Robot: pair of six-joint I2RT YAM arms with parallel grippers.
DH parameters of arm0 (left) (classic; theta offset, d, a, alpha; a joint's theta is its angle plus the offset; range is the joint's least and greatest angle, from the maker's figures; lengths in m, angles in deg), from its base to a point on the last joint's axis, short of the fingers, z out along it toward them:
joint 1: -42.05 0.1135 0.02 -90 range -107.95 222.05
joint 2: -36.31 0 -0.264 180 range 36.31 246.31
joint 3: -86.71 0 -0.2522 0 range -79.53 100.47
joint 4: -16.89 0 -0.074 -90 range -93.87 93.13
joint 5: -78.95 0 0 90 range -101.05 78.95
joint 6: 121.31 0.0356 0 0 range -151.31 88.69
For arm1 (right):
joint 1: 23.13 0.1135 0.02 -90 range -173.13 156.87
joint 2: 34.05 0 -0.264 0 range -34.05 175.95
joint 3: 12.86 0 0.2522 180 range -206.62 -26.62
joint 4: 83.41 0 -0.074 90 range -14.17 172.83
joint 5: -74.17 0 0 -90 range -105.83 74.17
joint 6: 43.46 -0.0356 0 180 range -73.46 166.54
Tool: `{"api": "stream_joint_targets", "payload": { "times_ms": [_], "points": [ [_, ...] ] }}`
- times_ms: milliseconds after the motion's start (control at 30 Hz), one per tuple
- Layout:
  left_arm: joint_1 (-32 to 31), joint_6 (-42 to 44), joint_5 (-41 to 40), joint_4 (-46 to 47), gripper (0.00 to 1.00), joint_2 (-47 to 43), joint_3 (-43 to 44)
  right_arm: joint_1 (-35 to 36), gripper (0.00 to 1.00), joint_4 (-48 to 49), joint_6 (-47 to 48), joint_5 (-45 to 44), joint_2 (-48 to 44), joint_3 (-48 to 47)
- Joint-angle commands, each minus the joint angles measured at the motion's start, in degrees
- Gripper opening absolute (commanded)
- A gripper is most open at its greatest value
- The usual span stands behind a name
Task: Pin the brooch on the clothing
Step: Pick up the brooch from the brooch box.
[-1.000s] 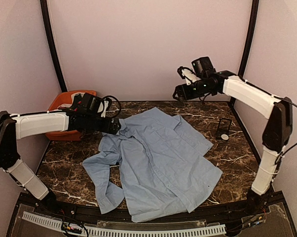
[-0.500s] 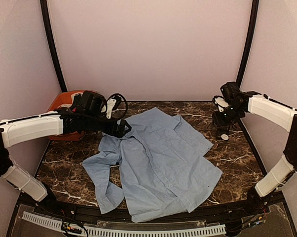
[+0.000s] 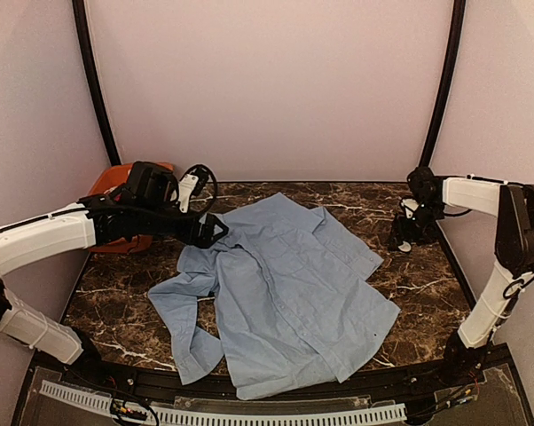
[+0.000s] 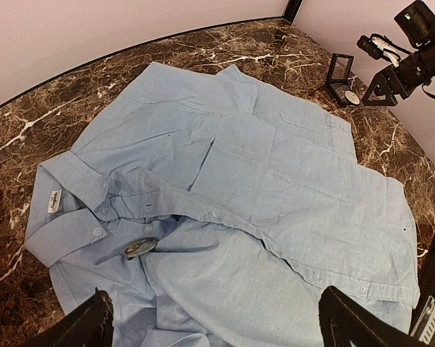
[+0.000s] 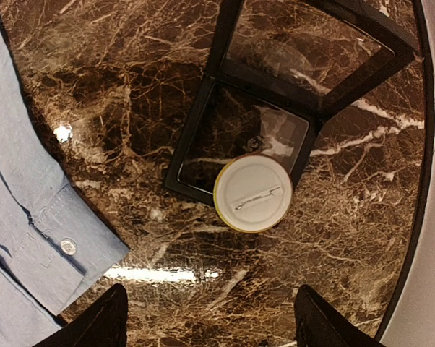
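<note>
Under wide right end effector (image 5: 212, 309): brooch (image 5: 253, 193) back-up, pin (image 5: 259, 198) crosswise in wrist view; left end effector (image 4: 217, 307) wide.

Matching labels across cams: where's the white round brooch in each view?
Top external: brooch far right of table, small white dot.
Left wrist: brooch upper right, beside black case.
Right wrist: brooch centre, overlapping the case's edge.
Shared landmark: light blue shirt, left of it throughout.

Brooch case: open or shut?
Open. In the right wrist view the lid stands swung back off the base, and the brooch lies pin side up across the base's rim.
</note>
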State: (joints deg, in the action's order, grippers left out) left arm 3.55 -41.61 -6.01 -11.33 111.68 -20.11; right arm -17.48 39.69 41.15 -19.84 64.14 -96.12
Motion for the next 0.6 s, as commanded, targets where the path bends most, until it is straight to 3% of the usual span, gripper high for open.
{"api": "stream_joint_targets", "payload": {
  "times_ms": [0,567],
  "points": [
    [-0.26,0.43,-0.31,-0.80,0.99,-1.31,-2.42,-2.66,0.78,3.11,-1.88,2.68,0.53,-0.62],
    [-0.26,-2.06,-0.08,0.07,0.99,-2.72,-5.29,-4.74,0.76,4.67,-0.14,3.21,11.10,-6.72]
  ]
}}
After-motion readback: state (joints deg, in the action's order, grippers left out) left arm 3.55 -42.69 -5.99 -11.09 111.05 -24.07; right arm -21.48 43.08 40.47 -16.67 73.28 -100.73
